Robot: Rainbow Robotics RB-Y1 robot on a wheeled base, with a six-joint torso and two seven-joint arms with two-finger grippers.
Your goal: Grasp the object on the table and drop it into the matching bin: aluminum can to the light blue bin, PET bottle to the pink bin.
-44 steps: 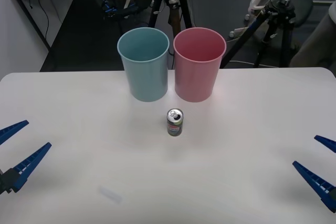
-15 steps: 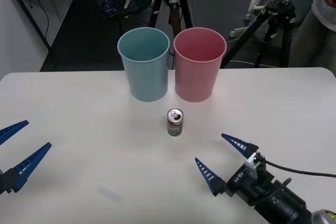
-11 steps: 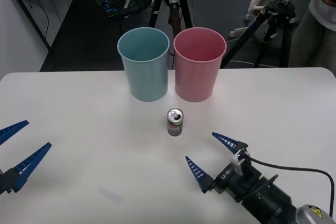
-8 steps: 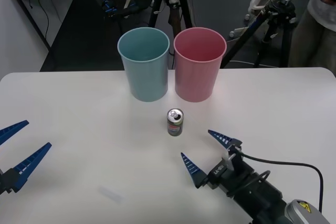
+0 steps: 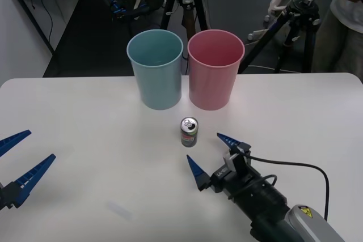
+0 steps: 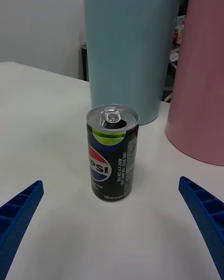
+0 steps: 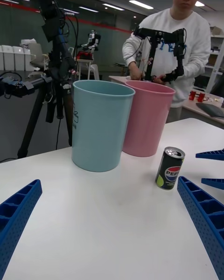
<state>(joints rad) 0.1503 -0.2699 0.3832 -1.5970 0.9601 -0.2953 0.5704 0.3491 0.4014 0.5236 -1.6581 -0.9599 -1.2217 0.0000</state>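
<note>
At the left edge of the front view, the left gripper is held high over the table, its two blue ribbed fingers spread wide with nothing between them; it lies well apart from the can. Farther back on the table, the light blue bin is set upright, and the pink bin is placed just beside it on its right, the two rims nearly touching.

In front of the gap between the bins, the aluminum can is stood upright on the white surface, silver lid and pull tab facing up (a dark body with a green patch and a red-and-blue logo is seen in the right wrist view). It is touched by nothing.

To the right and nearer the robot, the right gripper is pointed at the can, its fingers opened wide and empty, with one fingertip just beside the can's right side and the other nearer the robot, in front of the can. In the right wrist view the can is framed between the two blue fingers, ahead of them and not yet enclosed.
</note>
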